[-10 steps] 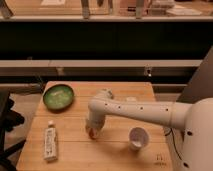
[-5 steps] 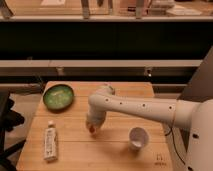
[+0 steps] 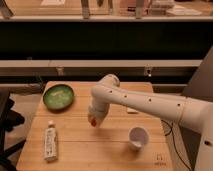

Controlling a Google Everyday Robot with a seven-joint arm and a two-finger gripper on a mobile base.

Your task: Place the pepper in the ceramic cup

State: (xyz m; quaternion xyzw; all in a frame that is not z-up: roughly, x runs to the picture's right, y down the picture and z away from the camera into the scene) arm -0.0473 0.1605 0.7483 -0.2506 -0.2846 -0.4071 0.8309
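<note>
Single white arm enters from the right edge of frame, runs left across the middle and bends at an elbow approx. center frame, then drops down-left. Gripper sits at the end of that drop, just left of center, pointing down over the wooden table. It's clamped on the pepper; only a small red-orange bit shows, poking out at the gripper's lower tip. The pepper is held up in the air, clear of the tabletop; dark shadow right under it.

Ceramic cup is lower right of center, upright, mouth open to the camera, white, on the table. It's to the right of and below the gripper in frame, apart from it, no contact. Pepper is not in the cup.

Other stuff: green bowl in upper left of the table, well apart from the gripper. White tube w/ label lying flat at lower left, long axis approx. top-to-bottom in frame. Small pale item on the table just below the arm, too small to ID. Small printed mark at the table's lower right corner. Bkgd: dark cabinet front w/ a shelf across the top of frame. Black chair part at left edge.
</note>
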